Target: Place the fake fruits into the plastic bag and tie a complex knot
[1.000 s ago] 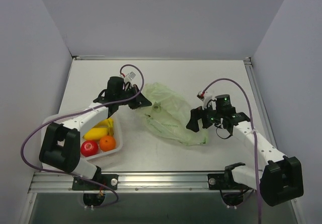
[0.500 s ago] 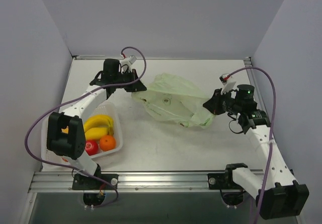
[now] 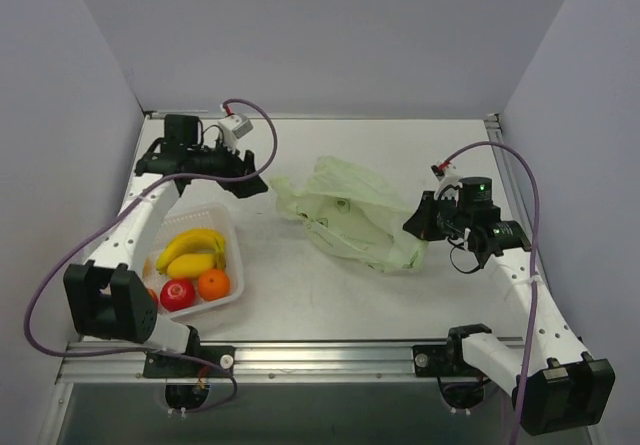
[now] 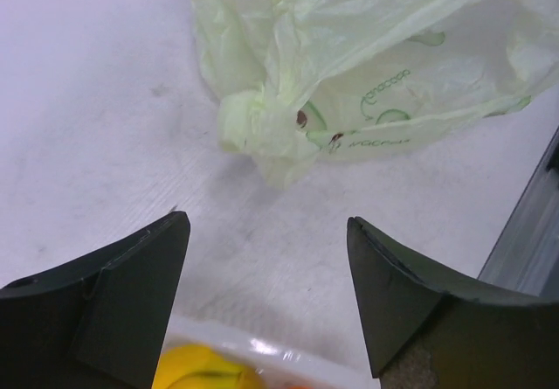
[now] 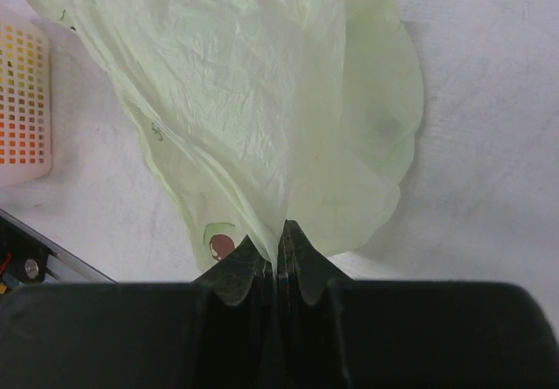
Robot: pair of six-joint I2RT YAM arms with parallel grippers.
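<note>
The pale green plastic bag (image 3: 350, 215) lies crumpled on the table's middle, and no knot is in view on it. My right gripper (image 3: 416, 223) is shut on the bag's right edge; in the right wrist view its fingers (image 5: 301, 258) pinch the film of the bag (image 5: 244, 100). My left gripper (image 3: 256, 181) stands open just left of the bag and touches nothing. In the left wrist view the bag's bunched end (image 4: 258, 135) lies ahead of the spread gripper (image 4: 266, 232). The fake fruits sit in the basket: bananas (image 3: 192, 243), a lemon (image 3: 190, 264), an apple (image 3: 178, 293) and an orange (image 3: 213, 283).
The white perforated basket (image 3: 234, 287) stands at the near left, below the left arm; its rim (image 4: 279, 354) shows under the left fingers. It also shows at the left edge of the right wrist view (image 5: 22, 100). A metal rail (image 3: 300, 357) runs along the table's near edge.
My left gripper opened, let go of the bag's left end and drew back to the left. The bag sagged onto the table. My right gripper closed on the bag's right edge and holds it.
</note>
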